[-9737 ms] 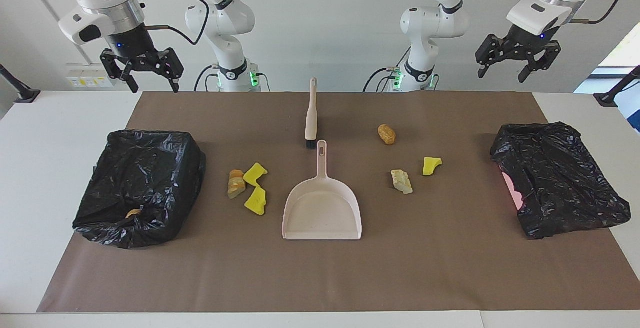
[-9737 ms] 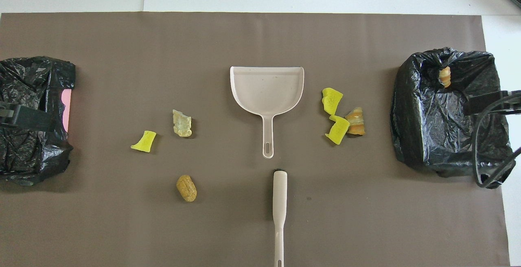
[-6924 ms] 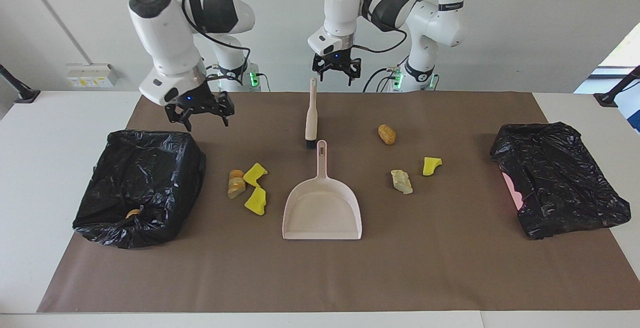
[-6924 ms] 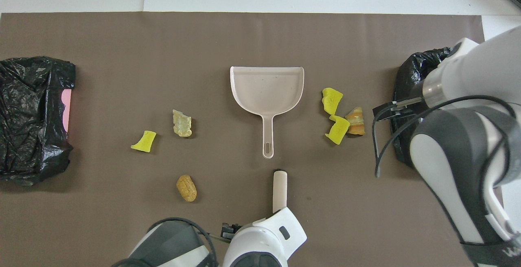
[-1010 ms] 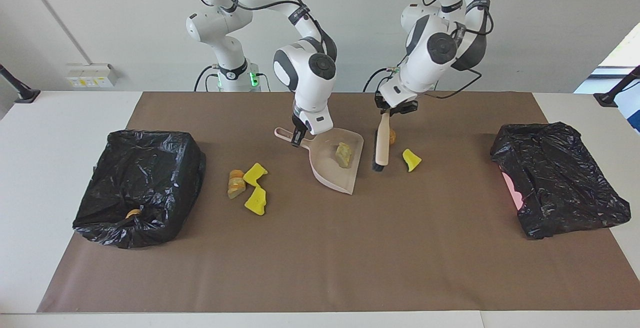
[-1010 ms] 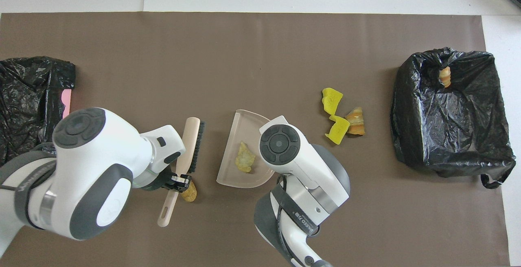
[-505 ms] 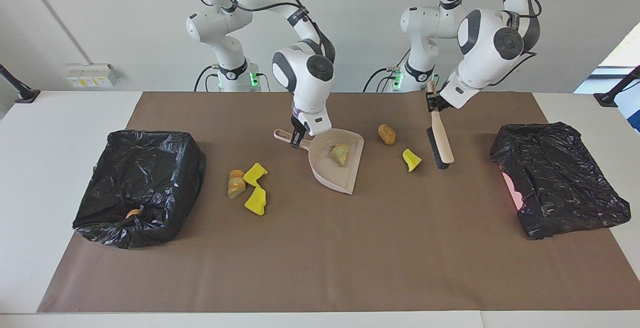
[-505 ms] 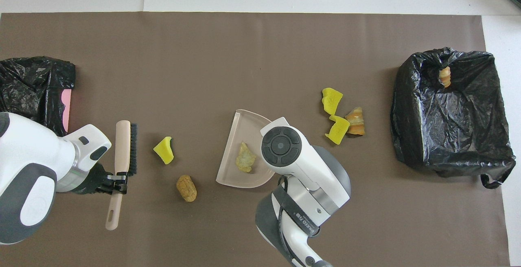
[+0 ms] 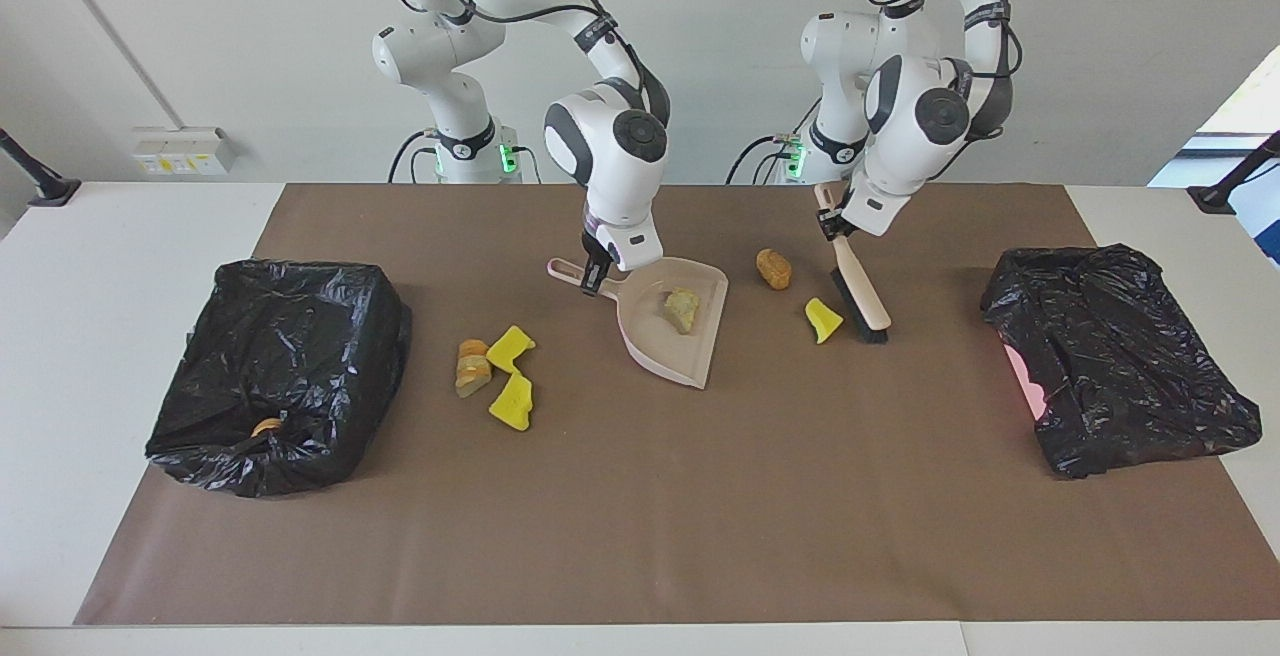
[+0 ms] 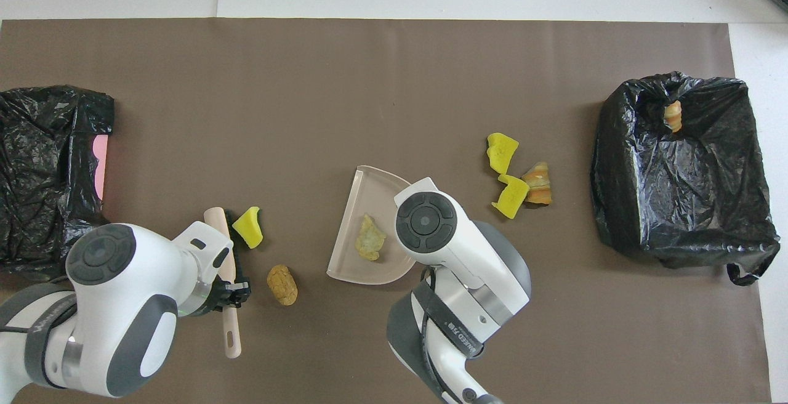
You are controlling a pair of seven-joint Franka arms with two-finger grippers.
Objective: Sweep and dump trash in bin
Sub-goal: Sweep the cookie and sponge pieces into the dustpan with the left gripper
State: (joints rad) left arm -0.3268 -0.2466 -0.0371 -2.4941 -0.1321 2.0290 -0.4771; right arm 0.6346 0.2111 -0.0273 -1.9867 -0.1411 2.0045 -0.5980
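My right gripper [image 9: 597, 276] is shut on the handle of the beige dustpan [image 9: 682, 361], which rests tilted on the mat with the pale beige chunk [image 9: 683, 308] in it. My left gripper [image 9: 829, 220] is shut on the handle of the beige brush [image 9: 862, 301]. Its bristles are down on the mat right beside a yellow sponge piece [image 9: 822, 319], on the side toward the left arm's end. A brown lump [image 9: 773, 268] lies nearer to the robots. Two yellow sponge pieces [image 9: 511, 348] [image 9: 512, 403] and a bread lump [image 9: 471, 367] lie toward the right arm's end.
A black-bagged bin [image 9: 280, 371] stands at the right arm's end with a bread scrap [image 9: 267, 426] inside it. A second black-bagged bin [image 9: 1115, 356] stands at the left arm's end. A brown mat [image 9: 640, 536] covers the table.
My left gripper has brought the brush in from the left arm's end to right beside the yellow sponge piece. The dustpan and the right arm have stayed in place.
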